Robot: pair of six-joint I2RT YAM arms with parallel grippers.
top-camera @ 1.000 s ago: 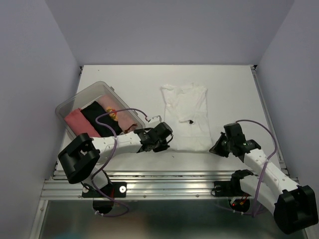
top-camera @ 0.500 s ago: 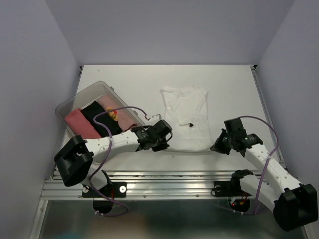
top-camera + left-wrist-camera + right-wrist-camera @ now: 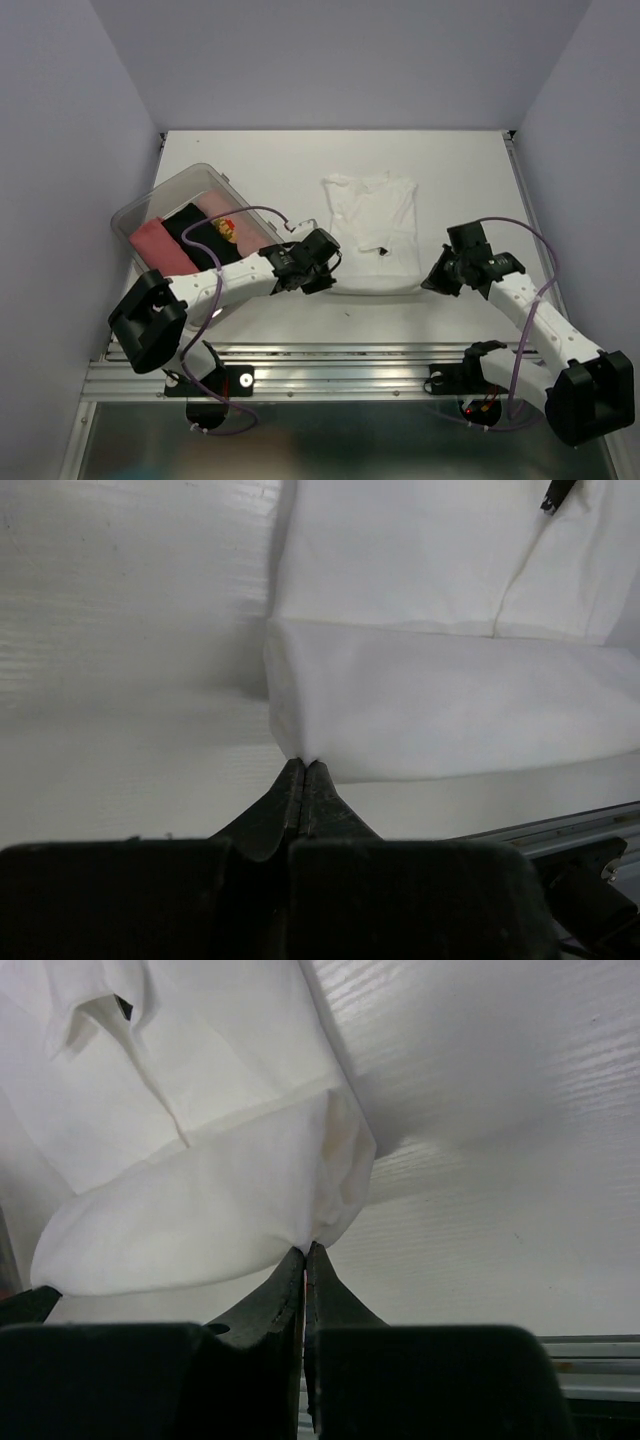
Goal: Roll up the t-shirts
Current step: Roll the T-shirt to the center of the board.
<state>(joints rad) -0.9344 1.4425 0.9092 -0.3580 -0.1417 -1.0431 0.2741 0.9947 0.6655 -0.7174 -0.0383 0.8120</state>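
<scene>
Top external view: white t-shirt (image 3: 372,225) spread on the table (image 3: 270,165), right of centre, with its near edge doubled into a thick fold and a small dark label (image 3: 382,247) just beyond that fold. Clear tub (image 3: 135,212) at left, holding a pink shirt (image 3: 152,245), a black shirt (image 3: 195,238) and a printed shirt (image 3: 226,224), well apart from the work.

Left jaws: pressed fully together, pinching the left corner of the fold. Seen from the left wrist as white cloth coming straight out of the tips.

Right jaws: likewise closed, no real gap between them, nipping the right corner of the same fold. Cloth bulging just above the tips in the right wrist view.

Step in hand, by the look of it: first turn of the roll on the white t-shirt, near end pinched at both corners. Most of the cloth flat and unrolled beyond the fold. Task judged well along, with three shirts already rolled up in the tub.

Next, probably: carry both corners farther over together, level and at one pace, to keep the roll straight and tight. Risk: thin cloth slipping from one pinch, or the roll skewing and sagging in the middle.
</scene>
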